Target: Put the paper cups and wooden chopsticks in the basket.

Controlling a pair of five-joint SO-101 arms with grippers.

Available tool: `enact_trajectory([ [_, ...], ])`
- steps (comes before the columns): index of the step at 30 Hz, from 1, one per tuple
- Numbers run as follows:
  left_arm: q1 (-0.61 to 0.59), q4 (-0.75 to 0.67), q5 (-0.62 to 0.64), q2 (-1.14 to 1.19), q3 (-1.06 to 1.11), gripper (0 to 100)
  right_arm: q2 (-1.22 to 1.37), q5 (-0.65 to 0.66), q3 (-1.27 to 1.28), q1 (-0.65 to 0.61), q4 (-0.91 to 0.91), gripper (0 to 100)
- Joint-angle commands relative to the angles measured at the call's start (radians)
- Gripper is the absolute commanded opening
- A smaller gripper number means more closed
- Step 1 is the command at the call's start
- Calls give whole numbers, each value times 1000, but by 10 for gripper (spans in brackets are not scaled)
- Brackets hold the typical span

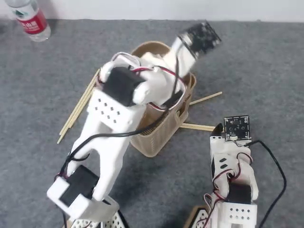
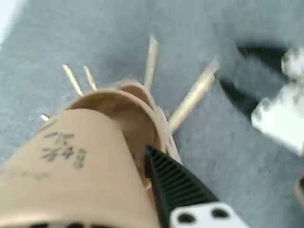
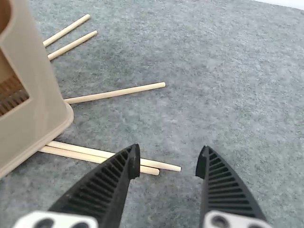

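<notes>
Smooth paper cup point(image 2: 80, 156), slatted basket point(image 1: 157, 137) — round chopsticks point(image 3: 114, 93)

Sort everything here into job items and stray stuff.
Job: tan paper cup; loose pale wooden chopsticks; beige slatted plastic basket.
Stray: clear plastic water bottle with red label.

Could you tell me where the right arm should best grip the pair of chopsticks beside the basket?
Near the free ends of the pair of chopsticks, from above, right pincer across them: they lie flat and together, their other ends by the basket.
</notes>
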Motion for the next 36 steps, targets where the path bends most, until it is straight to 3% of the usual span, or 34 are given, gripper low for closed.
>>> enact_trajectory([
  [1, 23, -17, 64, -26, -85, 171, -15, 11, 18, 8, -16, 209],
  [4, 26, -12, 66, -26, -79, 228, -15, 11, 18, 8, -16, 209],
  [15, 23, -9, 101, -37, -88, 213, -15, 11, 18, 8, -15, 209],
  [27, 41, -133, 184, -26, -119, 213, -15, 12, 18, 8, -12, 209],
  [36, -55, -184, 183, -26, -87, 213, -15, 12, 18, 8, -13, 209],
])
